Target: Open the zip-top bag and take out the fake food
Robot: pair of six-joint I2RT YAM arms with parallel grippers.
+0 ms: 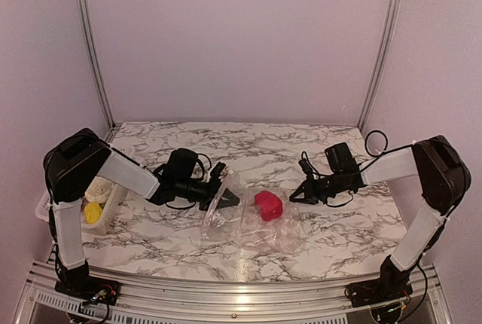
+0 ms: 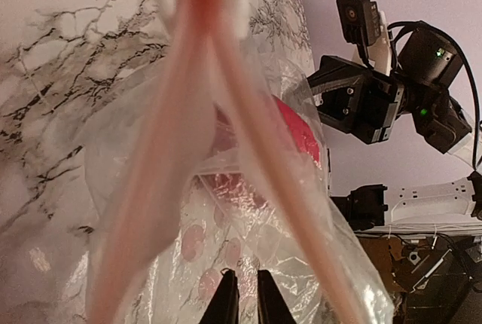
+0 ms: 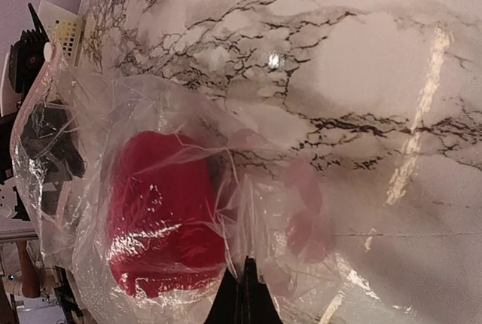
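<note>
From above, the bag point(image 1: 226, 222) is lying crumpled on the marble counter point(image 1: 151, 241), just toward 6 o'clock of the middle, with one red toy piece point(image 1: 268, 205) showing through its plastic. The left hand point(image 1: 220, 194) is reaching in from 9 o'clock and lifting the bag's left edge. The right hand point(image 1: 295, 194) is coming in from 3 o'clock, at the bag's right side. At 9 o'clock on the counter a white basket point(image 1: 44, 205) is holding a white toy piece point(image 1: 96, 188) and a yellow toy piece point(image 1: 92, 213). In the left wrist view, the pink zip strip point(image 2: 169, 151) is running down from 12 o'clock and splitting into two separate bands, so the mouth is looking parted rather than sealed. This hand's fingers at 6 o'clock are pressed nearly together with nothing held between them, and it seems to be reaching in through the bag's open mouth. The red piece is sitting behind the strip just right of the middle. In the right wrist view, the fingers at 6 o'clock are clenched tight on a fold of the plastic, and the red piece is lying inside the bag toward 8 o'clock. Judging by this, the opening is looking largely done and some food is already out and in the basket. What is remaining is getting the red piece, the only one visible inside, out through the mouth.
</note>
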